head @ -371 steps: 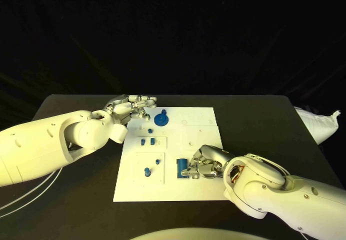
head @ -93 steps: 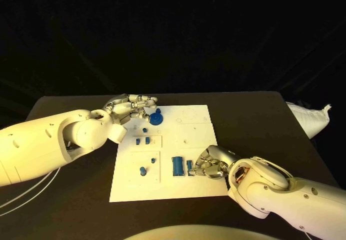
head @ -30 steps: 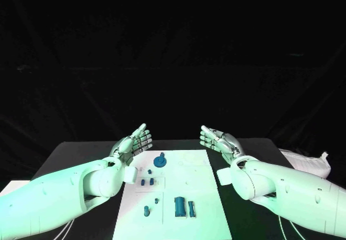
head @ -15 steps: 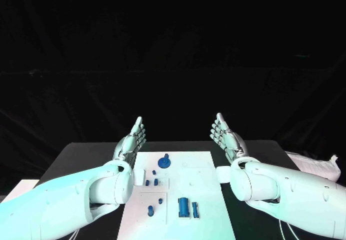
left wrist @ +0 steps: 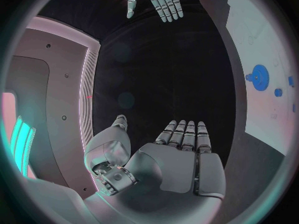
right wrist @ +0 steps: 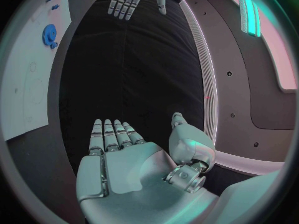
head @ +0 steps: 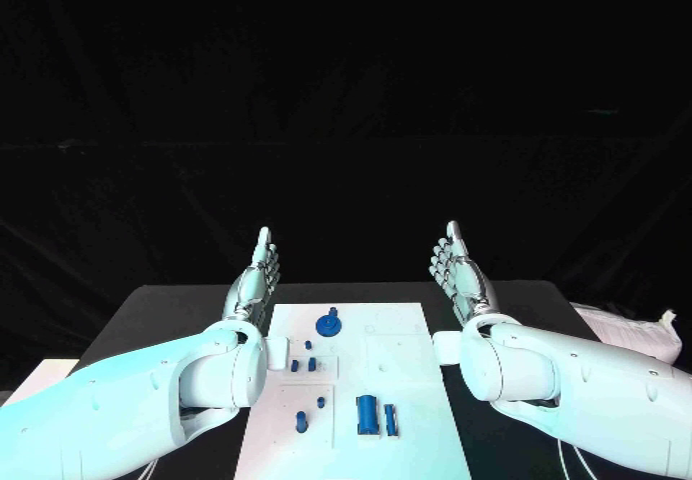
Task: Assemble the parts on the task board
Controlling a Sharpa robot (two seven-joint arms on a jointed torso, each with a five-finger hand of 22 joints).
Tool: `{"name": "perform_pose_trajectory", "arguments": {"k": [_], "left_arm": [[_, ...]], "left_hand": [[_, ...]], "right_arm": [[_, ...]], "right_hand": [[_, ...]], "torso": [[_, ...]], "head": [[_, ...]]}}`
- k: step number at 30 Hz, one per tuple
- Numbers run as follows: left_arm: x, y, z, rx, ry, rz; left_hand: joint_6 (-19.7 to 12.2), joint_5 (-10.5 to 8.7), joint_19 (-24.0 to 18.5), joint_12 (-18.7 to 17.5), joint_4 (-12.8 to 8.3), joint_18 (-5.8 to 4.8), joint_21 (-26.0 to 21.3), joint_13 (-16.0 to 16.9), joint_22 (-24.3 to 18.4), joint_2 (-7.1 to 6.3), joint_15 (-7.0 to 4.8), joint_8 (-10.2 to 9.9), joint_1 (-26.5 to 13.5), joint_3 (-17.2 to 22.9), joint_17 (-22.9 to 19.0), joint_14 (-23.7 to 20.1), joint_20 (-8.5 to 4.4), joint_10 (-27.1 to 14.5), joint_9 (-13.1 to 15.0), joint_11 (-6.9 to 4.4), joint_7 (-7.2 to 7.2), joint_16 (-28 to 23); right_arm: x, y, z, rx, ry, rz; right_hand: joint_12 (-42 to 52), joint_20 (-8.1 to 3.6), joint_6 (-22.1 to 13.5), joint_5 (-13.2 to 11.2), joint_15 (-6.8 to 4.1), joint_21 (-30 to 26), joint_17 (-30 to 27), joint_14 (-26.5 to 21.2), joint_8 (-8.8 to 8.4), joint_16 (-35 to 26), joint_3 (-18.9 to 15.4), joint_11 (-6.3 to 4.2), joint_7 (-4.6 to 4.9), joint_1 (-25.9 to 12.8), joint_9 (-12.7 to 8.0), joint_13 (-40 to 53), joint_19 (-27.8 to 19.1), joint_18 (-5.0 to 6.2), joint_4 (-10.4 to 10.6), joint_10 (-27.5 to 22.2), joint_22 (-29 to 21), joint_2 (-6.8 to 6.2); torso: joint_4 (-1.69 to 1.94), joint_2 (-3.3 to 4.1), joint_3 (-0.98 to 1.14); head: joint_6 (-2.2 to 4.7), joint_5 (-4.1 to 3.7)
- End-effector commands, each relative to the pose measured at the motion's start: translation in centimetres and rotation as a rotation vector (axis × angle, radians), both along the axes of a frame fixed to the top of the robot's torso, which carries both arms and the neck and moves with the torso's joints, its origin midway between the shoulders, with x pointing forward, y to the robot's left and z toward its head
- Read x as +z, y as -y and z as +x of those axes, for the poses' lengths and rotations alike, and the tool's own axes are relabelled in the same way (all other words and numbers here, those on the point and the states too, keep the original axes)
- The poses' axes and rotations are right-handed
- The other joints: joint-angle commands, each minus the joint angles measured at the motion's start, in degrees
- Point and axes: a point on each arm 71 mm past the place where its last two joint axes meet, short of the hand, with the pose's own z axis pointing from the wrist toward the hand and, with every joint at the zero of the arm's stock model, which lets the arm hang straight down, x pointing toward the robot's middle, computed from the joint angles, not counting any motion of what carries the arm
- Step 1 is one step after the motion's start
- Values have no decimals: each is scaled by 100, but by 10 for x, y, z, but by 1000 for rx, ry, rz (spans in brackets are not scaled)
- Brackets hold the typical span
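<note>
- Left hand (head: 254,285) and right hand (head: 462,275) raised above the surface, fingers (left wrist: 184,134) straight, holding nothing.
- Task board (head: 389,375) flat between the arms; blue gear (head: 329,324) at far end, small parts (head: 375,414) nearer.
- Parts look light, rigid, smooth; pinch them by their sides.

task board (head: 411,400) cut off at bottom edge, small parts (head: 300,420) indistinct

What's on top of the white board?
Small blue parts lie on the task board: a gear at its far end, small pieces nearer. Arms hide only part of its side edges.
</note>
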Motion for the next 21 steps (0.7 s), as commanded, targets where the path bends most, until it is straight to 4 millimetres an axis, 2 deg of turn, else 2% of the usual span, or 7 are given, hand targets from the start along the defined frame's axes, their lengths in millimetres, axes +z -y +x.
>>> {"name": "perform_pose_trajectory", "arguments": {"k": [1,6,7,8,9,10,21], "left_arm": [[3,1,0,2,32,11],[3,1,0,2,32,11],[3,1,0,2,32,11],[3,1,0,2,32,11],[3,1,0,2,32,11],[3,1,0,2,32,11],[3,1,0,2,32,11]], "left_hand": [[-258,-38,-225,-39,1,-85,-20,-7,-148,0,0,-39,-372,-95,-8,-266,-6,-283,-8,1,-4,-38],[-364,-38,-302,-39,1,-85,-20,-7,-148,0,0,-39,-511,-95,-8,-355,-6,-385,-8,1,-4,-38],[-416,-38,-719,-39,1,-85,-20,-7,-148,0,0,-39,-566,-95,-8,-404,-6,-443,-8,1,-4,-38],[-835,-38,-719,-39,1,-85,-20,-7,-148,0,0,-39,-676,-95,-8,-826,-6,-889,-8,1,-4,-38],[-835,-38,-719,-39,1,-85,-20,-7,-148,0,0,-39,-1168,-95,-8,-826,-6,-889,-8,1,-4,-38],[-835,-38,-719,-39,1,-85,-20,-7,-148,0,0,-39,-1168,-95,-8,-826,-6,-889,-8,1,-4,-38],[-835,-38,-719,-39,1,-85,-20,-7,-148,0,0,-39,-1168,-95,-8,-826,-6,-889,-8,1,-4,-38]], "right_arm": [[2,0,0,-2,19,0],[2,0,0,-2,19,0],[2,0,0,-2,19,0],[2,0,0,-2,19,0],[2,0,0,-2,19,0],[2,0,0,-2,19,0],[2,0,0,-2,19,0]], "right_hand": [[-38,-12,-243,-30,-1,-21,-9,-285,-19,-23,-32,-4,-6,-392,-7,-6,-282,-77,7,-283,-8,1],[-38,-12,-342,-30,-1,-21,-9,-390,-19,-23,-32,-4,-6,-542,-7,-6,-382,-77,7,-394,-8,1],[-38,-12,-352,-30,-1,-21,-9,-412,-19,-23,-32,-4,-6,-571,-7,-6,-404,-77,7,-402,-8,1],[-38,-12,-784,-30,-1,-21,-9,-478,-19,-23,-32,-4,-6,-657,-7,-6,-460,-77,7,-473,-8,1],[-38,-12,-784,-30,-1,-21,-9,-903,-19,-23,-32,-4,-6,-761,-7,-6,-871,-77,7,-891,-8,1],[-38,-12,-784,-30,-1,-21,-9,-903,-19,-23,-32,-4,-6,-1233,-7,-6,-871,-77,7,-891,-8,1],[-38,-12,-784,-30,-1,-21,-9,-903,-19,-23,-32,-4,-6,-1233,-7,-6,-871,-77,7,-891,-8,1]], "torso": [[0,0,-1],[0,0,-1],[0,0,-1],[0,0,-1],[0,0,-1],[0,0,-1],[0,0,-1]], "head": [[-1,0],[-1,0],[-1,0],[-1,0],[-1,0],[-1,0],[-1,0]]}}
